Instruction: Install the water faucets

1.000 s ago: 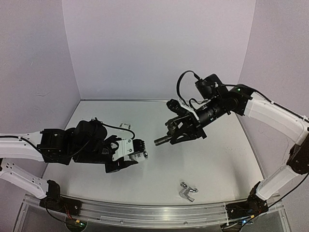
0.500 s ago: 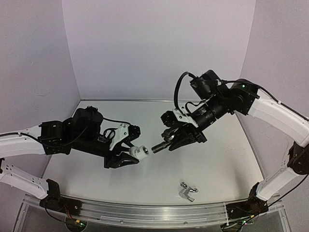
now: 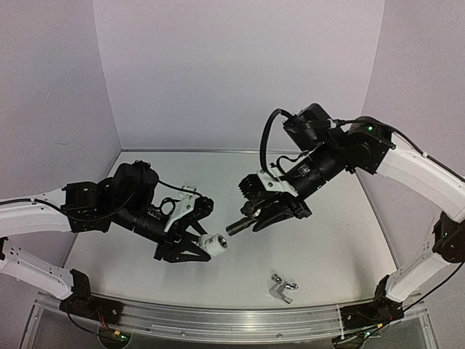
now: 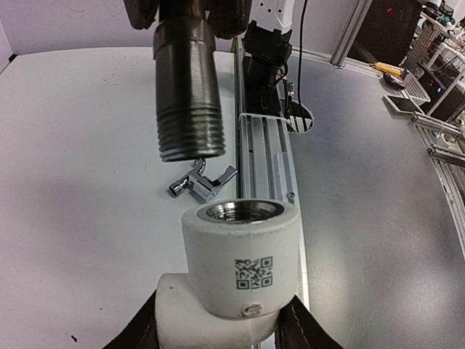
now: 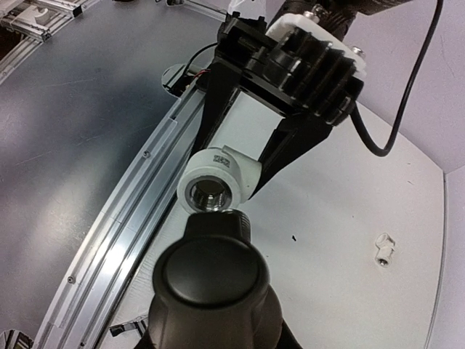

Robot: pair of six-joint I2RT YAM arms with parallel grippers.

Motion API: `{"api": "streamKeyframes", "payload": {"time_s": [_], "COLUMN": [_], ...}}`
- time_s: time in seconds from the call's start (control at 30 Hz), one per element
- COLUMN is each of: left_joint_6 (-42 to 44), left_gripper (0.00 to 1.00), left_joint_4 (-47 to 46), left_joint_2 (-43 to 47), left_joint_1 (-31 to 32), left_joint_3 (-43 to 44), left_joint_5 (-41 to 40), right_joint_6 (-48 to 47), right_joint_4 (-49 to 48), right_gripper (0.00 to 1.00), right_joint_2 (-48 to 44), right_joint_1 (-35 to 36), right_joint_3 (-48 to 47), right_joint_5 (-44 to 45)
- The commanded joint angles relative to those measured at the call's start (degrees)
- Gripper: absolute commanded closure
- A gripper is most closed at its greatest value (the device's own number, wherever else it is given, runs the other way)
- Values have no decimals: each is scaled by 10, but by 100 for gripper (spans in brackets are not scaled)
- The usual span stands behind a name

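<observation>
Lab: aluminium rail [image 3: 218, 318], white-walled enclosure [image 3: 240, 73].

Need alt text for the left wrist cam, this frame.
A white pipe fitting, threaded opening on top and QR code facing the camera, sits clamped in the left hand; the dark grey faucet hangs threaded end down just above and left of the opening, not yet inserted. Behind them the chrome faucet lies on the table beside an aluminium rail.

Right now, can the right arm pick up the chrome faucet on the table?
Probably not: the chrome faucet lies unobstructed, but the right gripper is shut on the dark faucet.
</observation>
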State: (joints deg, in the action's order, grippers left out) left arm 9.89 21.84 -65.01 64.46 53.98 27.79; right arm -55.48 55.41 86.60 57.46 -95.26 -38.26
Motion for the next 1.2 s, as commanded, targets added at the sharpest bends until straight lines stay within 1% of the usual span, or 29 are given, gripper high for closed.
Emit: {"api": "streamKeyframes", "payload": {"time_s": [0.0,0.2,0.63,0.93,1.17], "left_joint_6": [-6,-9,-8,-3,-5], "left_gripper": [100,100,100,100,100], "left_joint_4": [-32,-33,-32,-31,-32], "left_joint_2": [-5,-2,-11,-13,-14], "left_joint_1": [-4,-6,-7,-8,-8], "left_joint_3": [18,17,21,21,21], "left_joint_5": [27,26,45,62,63], "right_joint_6": [-5,-3,-9,-17,-16], "right_joint_4": [6,9,9,9,9], "right_gripper": [100,100,100,100,100], "right_joint_2": [10,18,33,36,35], "right_joint_1": [16,29,51,52,52], "right_joint_3": [-29,-36,-35,-34,-38], "right_joint_5": [-11,-18,16,37,36]}}
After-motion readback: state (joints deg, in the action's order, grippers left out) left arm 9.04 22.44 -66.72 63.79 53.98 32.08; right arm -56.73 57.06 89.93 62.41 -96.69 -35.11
